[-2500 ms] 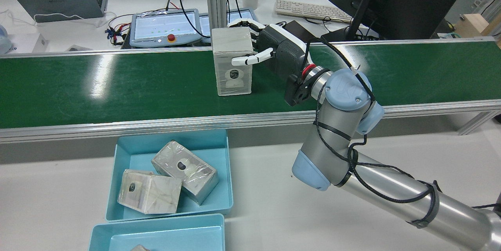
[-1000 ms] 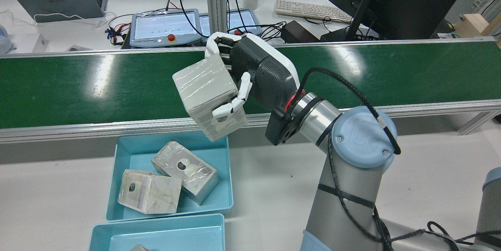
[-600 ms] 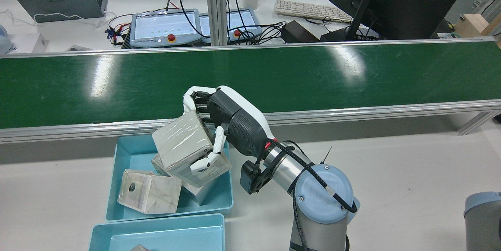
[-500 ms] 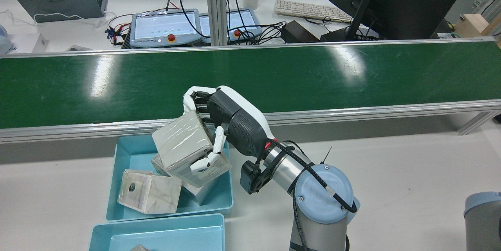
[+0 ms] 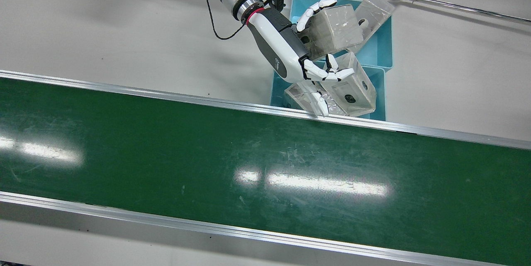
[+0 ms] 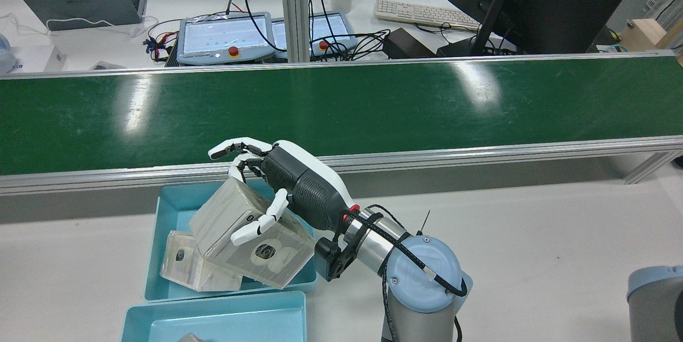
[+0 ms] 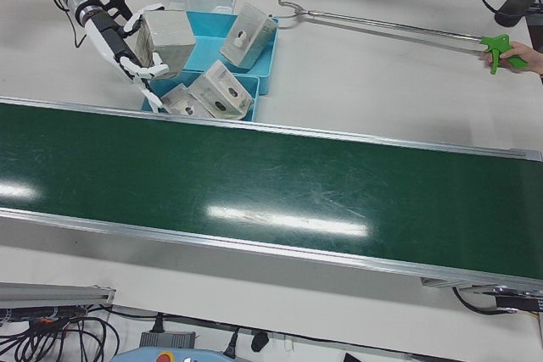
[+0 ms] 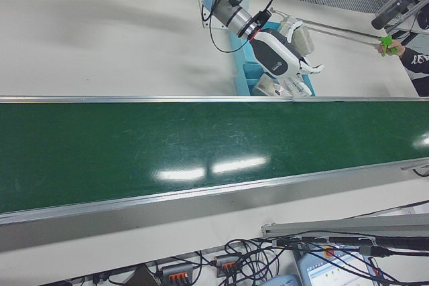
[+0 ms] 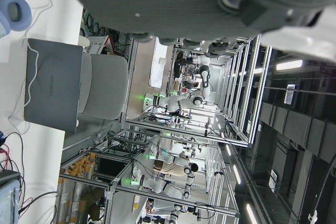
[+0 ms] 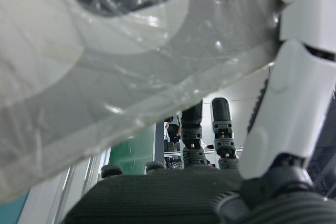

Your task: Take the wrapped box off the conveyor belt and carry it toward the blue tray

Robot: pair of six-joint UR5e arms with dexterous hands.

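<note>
The right robot hand (image 6: 277,187) hangs over the blue tray (image 6: 165,208) with its fingers (image 6: 235,147) spread apart, clamped on nothing; its thumb (image 6: 256,224) lies against the near face of the wrapped box (image 6: 235,230), though whether it presses there cannot be told; the wrapped box sits tilted in the blue tray, leaning on two other wrapped boxes (image 6: 184,267) inside it, well clear of the conveyor belt (image 6: 373,102); a second blue tray (image 6: 213,320) stands just beside the first on the white worktop (image 6: 533,224), on the side away from the belt; a green-handled reacher (image 7: 399,27) lies across the worktop beyond the trays; the left robot hand appears only as a dark housing at the edge of its own camera, so its fingers cannot be judged.
</note>
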